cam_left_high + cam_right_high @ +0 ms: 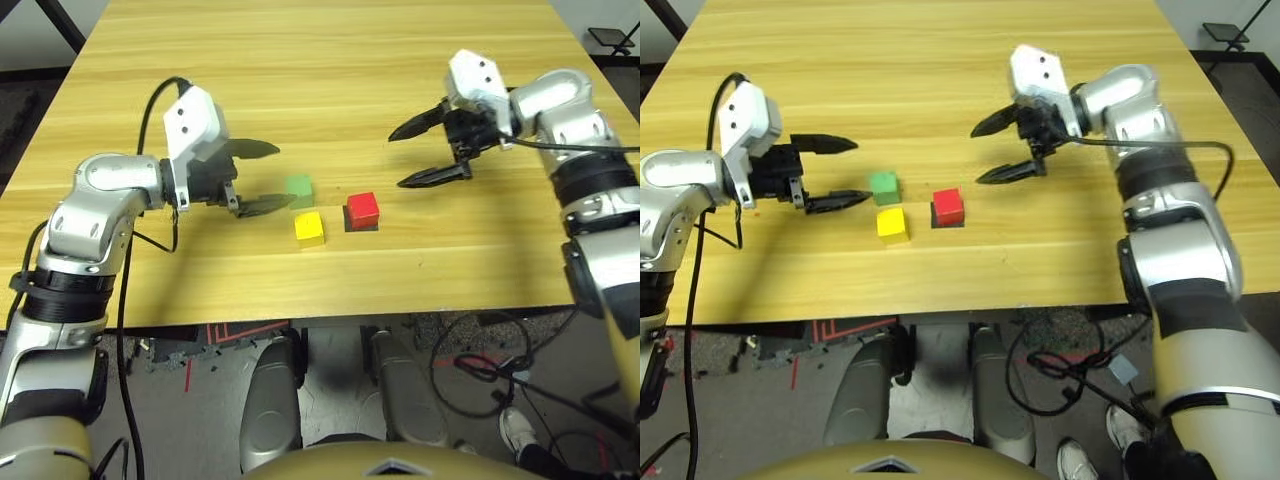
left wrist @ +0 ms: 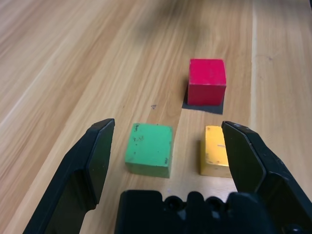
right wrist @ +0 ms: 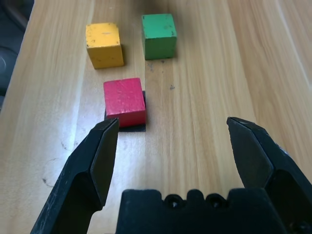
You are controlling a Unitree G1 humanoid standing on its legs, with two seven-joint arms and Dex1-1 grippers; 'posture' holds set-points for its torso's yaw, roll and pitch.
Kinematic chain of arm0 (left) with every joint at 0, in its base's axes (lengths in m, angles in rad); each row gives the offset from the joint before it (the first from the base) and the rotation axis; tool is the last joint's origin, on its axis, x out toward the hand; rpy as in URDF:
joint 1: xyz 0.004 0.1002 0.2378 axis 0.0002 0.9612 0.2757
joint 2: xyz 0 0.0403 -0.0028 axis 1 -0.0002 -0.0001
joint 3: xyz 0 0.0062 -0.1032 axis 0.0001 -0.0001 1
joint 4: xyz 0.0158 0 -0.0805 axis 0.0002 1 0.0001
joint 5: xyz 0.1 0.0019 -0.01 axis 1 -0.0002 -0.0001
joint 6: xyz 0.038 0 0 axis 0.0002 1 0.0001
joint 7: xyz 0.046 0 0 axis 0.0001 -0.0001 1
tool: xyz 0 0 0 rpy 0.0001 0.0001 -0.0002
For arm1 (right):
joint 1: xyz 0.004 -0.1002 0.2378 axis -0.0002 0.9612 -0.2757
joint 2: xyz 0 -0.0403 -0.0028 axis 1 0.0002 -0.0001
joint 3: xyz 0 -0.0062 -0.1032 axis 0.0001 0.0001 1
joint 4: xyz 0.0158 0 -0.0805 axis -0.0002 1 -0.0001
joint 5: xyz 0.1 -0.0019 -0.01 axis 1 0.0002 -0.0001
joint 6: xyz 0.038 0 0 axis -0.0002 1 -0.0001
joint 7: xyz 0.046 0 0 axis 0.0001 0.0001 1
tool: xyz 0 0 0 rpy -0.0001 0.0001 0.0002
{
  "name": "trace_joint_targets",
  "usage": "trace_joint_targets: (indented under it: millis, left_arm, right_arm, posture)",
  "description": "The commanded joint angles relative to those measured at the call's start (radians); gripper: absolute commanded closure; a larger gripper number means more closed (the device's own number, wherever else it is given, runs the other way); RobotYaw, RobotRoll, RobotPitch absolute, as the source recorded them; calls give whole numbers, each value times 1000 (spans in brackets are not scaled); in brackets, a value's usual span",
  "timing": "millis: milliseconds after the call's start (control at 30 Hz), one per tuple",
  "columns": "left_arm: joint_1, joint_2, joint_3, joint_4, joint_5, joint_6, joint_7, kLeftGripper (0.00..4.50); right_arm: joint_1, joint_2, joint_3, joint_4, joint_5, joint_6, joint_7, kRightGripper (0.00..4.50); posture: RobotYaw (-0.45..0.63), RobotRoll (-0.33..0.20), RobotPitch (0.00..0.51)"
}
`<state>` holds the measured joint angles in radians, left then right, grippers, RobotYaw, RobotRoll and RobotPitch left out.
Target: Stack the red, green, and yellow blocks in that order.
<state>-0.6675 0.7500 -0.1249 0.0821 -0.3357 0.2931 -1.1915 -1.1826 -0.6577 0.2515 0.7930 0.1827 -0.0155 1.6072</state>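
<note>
Your broad bench of pale, striped wood grain carries everything, smooth enough that a nudged block could slide. Over it, your left gripper with long black tapering fingers is open and empty beside the small matte green cube; your right gripper, its fingers of the same black wedge shape, is also spread wide with nothing between them. The thin black square patch lies flat, and the small matte red cube sits on it, leaving some of its edges showing. The small matte yellow cube rests on the wood near the green one, apart from the red. With nothing stacked, the step looks to be setting green on red. Centre your left fingers over the green block, square them to two flat, slightly scuffed faces, and lower straight down; watch that the finger nearer the yellow cube doesn't shove it. Close gently, lift clear of the red block's top, line up the edges, then release slowly so the sharp-cornered cubes stay flush.
</note>
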Motion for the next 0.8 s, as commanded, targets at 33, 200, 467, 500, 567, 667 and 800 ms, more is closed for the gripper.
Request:
trace_joint_targets:
  millis: [33, 200, 467, 500, 567, 667, 800]
  left_arm:
    - [-27, -35, -36, 88, 44, -57, -37, 0]
    - [-70, -88, -48, 195, 80, -89, -42, 0]
    - [-115, -130, -55, 300, 132, -125, -55, 0]
    - [-116, -133, -59, 311, 140, -122, -55, 0]
    - [-117, -138, -66, 336, 158, -129, -57, 0]
    - [-116, -146, -75, 370, 181, -149, -55, 0]
    - [-117, -162, -77, 407, 207, -171, -44, 0]
  right_arm:
    - [80, -26, 8, -146, 101, 72, 7, 36]
    - [169, -60, 7, -288, 177, 123, 7, 36]
    - [215, -58, -45, -376, 171, 196, 5, 36]
    - [218, -56, -50, -384, 170, 204, 2, 36]
    - [225, -53, -55, -401, 169, 220, -5, 36]
    - [234, -51, -63, -426, 171, 241, -14, 36]
    - [239, -47, -71, -447, 172, 262, -26, 36]
  posture:
    - [213, -46, 219]
    - [176, -43, 225]
    - [146, -41, 231]
    - [143, -40, 231]
    - [138, -41, 233]
    - [135, -41, 234]
    - [133, -40, 234]
